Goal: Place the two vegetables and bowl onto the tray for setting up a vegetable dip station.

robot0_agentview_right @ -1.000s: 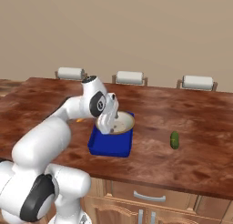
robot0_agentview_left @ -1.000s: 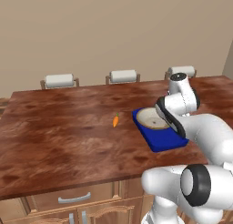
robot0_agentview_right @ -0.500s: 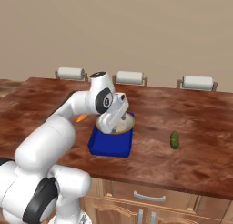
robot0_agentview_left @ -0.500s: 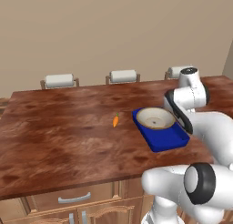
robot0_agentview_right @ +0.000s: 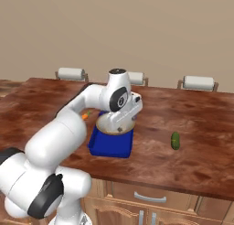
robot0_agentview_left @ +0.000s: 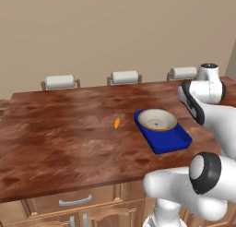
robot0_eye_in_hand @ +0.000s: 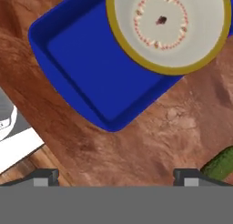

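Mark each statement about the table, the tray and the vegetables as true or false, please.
1. The bowl sits on the blue tray. True.
2. The carrot lies on the tray. False: it lies on the table, beside the tray.
3. The cucumber is inside the bowl. False: it lies on the table, apart from the tray.
4. The gripper holds nothing. True.

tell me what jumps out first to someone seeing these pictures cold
The deep blue tray on the brown wooden counter catches the eye first, with the cream bowl already sitting at its far end. Next come the two strays still on the wood: a tiny orange carrot just left of the tray, and a dark green cucumber well off to its right. The white arm's open claw hangs empty above the bowl.
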Motion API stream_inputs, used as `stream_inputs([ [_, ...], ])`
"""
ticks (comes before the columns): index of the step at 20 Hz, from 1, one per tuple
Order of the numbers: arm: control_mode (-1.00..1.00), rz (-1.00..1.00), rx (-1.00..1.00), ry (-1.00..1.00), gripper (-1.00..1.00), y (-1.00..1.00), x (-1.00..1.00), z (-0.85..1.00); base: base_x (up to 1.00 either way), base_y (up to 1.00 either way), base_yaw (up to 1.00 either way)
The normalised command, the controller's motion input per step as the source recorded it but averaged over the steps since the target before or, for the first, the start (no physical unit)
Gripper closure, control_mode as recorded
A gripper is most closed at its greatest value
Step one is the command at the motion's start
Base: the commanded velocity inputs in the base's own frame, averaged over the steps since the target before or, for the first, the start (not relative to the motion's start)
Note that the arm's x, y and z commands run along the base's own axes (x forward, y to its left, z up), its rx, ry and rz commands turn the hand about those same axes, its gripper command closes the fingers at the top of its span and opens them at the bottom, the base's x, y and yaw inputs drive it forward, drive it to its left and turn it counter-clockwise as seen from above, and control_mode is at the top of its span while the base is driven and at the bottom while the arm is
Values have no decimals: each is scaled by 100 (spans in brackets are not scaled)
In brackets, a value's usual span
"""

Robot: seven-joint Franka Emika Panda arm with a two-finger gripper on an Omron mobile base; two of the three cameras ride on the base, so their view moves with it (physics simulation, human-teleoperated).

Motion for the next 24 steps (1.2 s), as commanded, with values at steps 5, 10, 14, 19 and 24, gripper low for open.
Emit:
stream_inputs([
  [5, -100, -26, 17, 0, -100, -29, 10, 2, 0, 0, 0],
  [10, -100, -28, 13, 0, -100, -28, 18, 0, 0, 0, 0],
  [14, -100, -29, 8, 0, -100, -25, 24, 0, 0, 0, 0],
  [19, -100, -29, 2, 0, -100, -22, 17, -4, 0, 0, 0],
  [24, -100, -31, 0, 0, -100, -25, 8, -12, 0, 0, 0],
])
